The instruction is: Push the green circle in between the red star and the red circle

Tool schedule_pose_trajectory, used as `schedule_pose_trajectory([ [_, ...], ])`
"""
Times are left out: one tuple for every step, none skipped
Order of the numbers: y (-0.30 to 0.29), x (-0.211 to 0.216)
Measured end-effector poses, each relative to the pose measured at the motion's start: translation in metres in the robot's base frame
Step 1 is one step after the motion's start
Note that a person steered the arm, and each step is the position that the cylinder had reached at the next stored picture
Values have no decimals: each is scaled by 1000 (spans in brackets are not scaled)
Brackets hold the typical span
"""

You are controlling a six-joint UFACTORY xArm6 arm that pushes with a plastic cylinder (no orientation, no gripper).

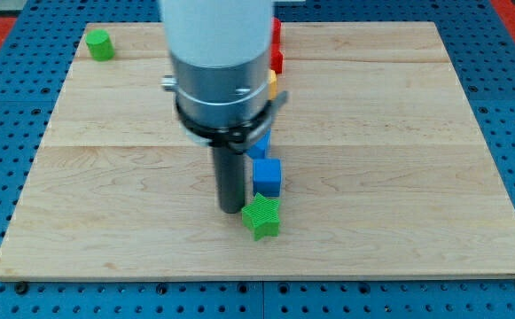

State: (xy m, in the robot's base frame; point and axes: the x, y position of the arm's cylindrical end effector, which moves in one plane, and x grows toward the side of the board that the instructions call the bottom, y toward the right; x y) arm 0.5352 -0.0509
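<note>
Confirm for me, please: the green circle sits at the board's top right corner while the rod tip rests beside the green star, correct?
Not quite. In the camera view the green circle sits at the board's top left corner, not the top right. The rest holds: my tip rests just left of the green star.

No readable text, labels, numbers — none on blocks, board, arm.
</note>
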Motion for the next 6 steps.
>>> schedule_pose_trajectory([
  [-66, 11],
  [-101, -62],
  [-160, -148],
  [-209, -214],
  [-217, -262],
  [-183, -293],
])
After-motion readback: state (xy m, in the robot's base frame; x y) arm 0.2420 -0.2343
